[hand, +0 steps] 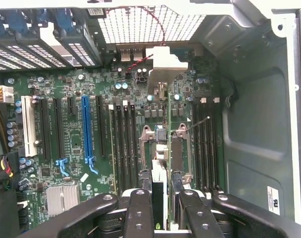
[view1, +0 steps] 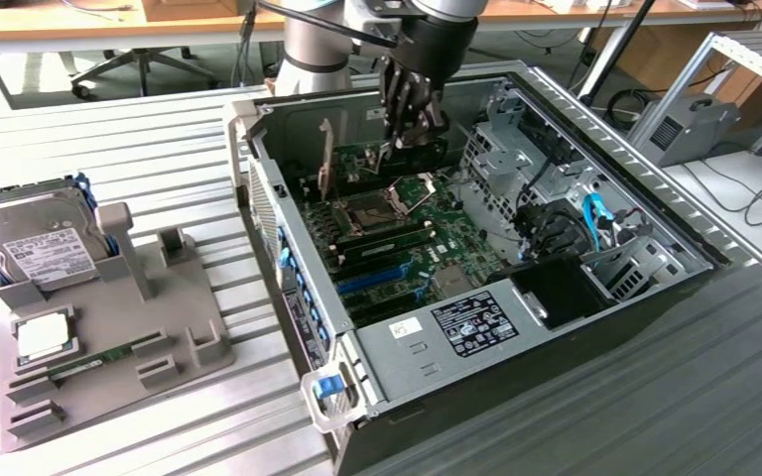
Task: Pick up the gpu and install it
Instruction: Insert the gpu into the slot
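The end effector (view1: 408, 127) hangs inside the open computer case (view1: 646, 213), over the far part of the motherboard (view1: 415, 243), with its black fingers (hand: 139, 213) closed on the gpu (hand: 159, 196), a thin green card seen edge-on between them in the wrist view. In the exterior view the card sits at the fingertips, just above the processor socket (view1: 378, 210), beside an upright bracket on the exterior view's left. Whether the card touches the board cannot be told. Under it in the wrist view run the black memory slots (hand: 125, 144), and farther over lie the expansion slots, one of them blue (hand: 85, 129), beside a white slot (hand: 26, 124). A finned heatsink (hand: 63, 198) sits near the foot of those slots. Outside the case, on the exterior view's left, a grey holder tray (view1: 156, 327) rests on the slatted bench (view1: 116, 149); it carries a silver hard drive (view1: 37, 248) standing at its far end, a square processor chip (view1: 44, 337) and a narrow green memory stick (view1: 96, 359) lying flat.
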Tool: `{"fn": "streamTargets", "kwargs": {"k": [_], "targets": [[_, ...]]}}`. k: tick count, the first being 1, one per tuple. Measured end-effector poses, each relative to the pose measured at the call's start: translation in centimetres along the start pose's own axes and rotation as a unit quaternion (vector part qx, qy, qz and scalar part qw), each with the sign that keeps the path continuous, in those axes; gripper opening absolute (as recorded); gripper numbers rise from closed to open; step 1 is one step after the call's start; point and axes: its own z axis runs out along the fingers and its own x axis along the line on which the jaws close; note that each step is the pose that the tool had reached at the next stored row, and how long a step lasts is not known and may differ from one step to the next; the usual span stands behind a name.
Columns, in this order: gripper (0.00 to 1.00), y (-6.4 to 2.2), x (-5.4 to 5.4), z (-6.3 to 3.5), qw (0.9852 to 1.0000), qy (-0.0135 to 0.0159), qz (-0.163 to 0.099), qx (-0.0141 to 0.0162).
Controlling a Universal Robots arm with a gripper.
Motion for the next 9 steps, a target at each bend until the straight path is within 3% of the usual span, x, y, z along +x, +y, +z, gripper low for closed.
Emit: {"fn": "streamTargets", "kwargs": {"k": [9], "targets": [[0.26, -0.01, 0.19, -0.01, 1.0000, 0.0001, 0.000, 0.0000]]}}
